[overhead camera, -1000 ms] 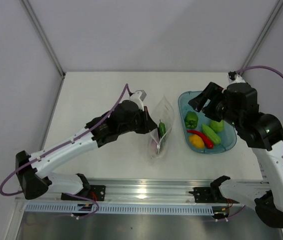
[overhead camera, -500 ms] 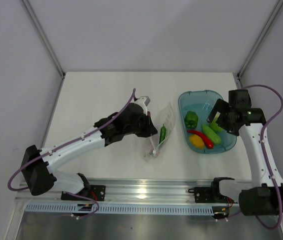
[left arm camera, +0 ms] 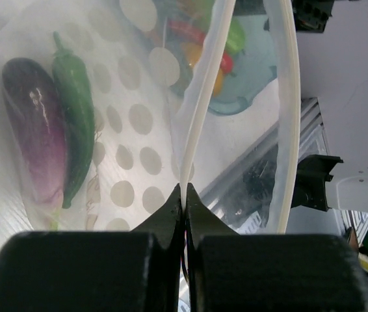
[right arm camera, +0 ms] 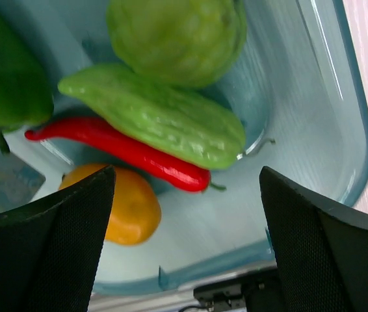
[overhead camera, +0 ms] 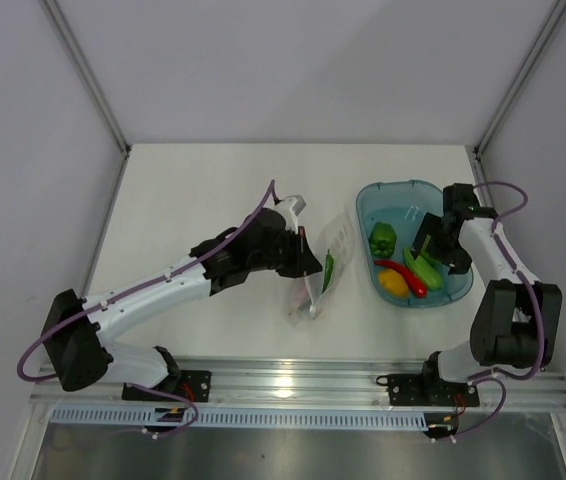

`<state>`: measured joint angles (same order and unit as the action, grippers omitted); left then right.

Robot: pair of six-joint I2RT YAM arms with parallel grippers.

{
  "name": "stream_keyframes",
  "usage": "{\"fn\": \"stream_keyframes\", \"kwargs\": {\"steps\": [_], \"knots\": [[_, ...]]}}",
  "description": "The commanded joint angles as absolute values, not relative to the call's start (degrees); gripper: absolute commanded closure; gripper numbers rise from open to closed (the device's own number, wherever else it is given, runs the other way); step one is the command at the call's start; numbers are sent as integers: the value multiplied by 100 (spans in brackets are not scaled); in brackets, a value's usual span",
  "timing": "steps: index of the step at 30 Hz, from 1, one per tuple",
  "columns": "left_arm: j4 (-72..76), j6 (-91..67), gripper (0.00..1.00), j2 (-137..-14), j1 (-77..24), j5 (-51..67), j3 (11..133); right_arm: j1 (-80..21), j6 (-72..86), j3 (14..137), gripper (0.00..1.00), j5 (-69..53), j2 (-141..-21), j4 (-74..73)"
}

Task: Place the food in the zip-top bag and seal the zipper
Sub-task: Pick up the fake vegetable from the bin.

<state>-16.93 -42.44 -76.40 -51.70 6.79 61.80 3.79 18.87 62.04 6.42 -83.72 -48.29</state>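
The clear zip-top bag (overhead camera: 321, 280) lies left of the tray, its mouth lifted. My left gripper (overhead camera: 306, 262) is shut on one zipper strip (left arm camera: 199, 104) of the bag's mouth; the other strip (left arm camera: 283, 117) hangs apart, so the mouth is open. Inside the bag lie a purple eggplant (left arm camera: 38, 149) and a dark green chili (left arm camera: 75, 130). My right gripper (overhead camera: 427, 248) hangs open and empty just above the tray's food (right arm camera: 185, 170): a red chili (right arm camera: 122, 149), a green cucumber (right arm camera: 161, 117), a round green fruit (right arm camera: 177, 36), a yellow-orange fruit (right arm camera: 124, 203) and a green pepper (right arm camera: 5, 84).
The teal translucent tray (overhead camera: 400, 195) stands at the right of the white table, its wall (right arm camera: 343, 123) close to my right fingers. The metal rail (overhead camera: 293, 385) runs along the near edge. Grey walls enclose the table.
My right arm has swung down and back from high above the tray to low over the food. My left gripper has shifted slightly right, carrying the bag's mouth with it.
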Motion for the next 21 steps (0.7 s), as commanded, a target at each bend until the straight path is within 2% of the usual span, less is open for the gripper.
{"fn": "stream_keyframes", "kwargs": {"steps": [1, 5, 11, 15, 17, 18, 21], "knots": [[-1397, -4175, 99, -7515, -5142, 949, 6100, 404, 1566, 6266, 8, 598, -8691, -4246], [-1371, -4166, 99, -7506, -5142, 976, 6117, 343, 1319, 6381, 8, 519, -9114, -4070], [-1327, -4166, 99, -7541, -5142, 1011, 6126, 150, 1152, 6460, 13, 528, -9527, -4043], [-1327, -4166, 99, -7594, -5133, 1020, 6143, 53, 1160, 6495, 33, 475, -9677, -4060], [-1327, -4166, 99, -7620, -5133, 1028, 6135, 18, 1186, 6443, 35, 457, -9668, -4069], [-1336, -4166, 99, -7629, -5133, 1028, 6152, -9, 1187, 6416, 41, 431, -9659, -4078], [-1353, -4157, 99, -7646, -5133, 1011, 6161, -219, 1239, 6328, 48, 457, -9607, -4113]]}}
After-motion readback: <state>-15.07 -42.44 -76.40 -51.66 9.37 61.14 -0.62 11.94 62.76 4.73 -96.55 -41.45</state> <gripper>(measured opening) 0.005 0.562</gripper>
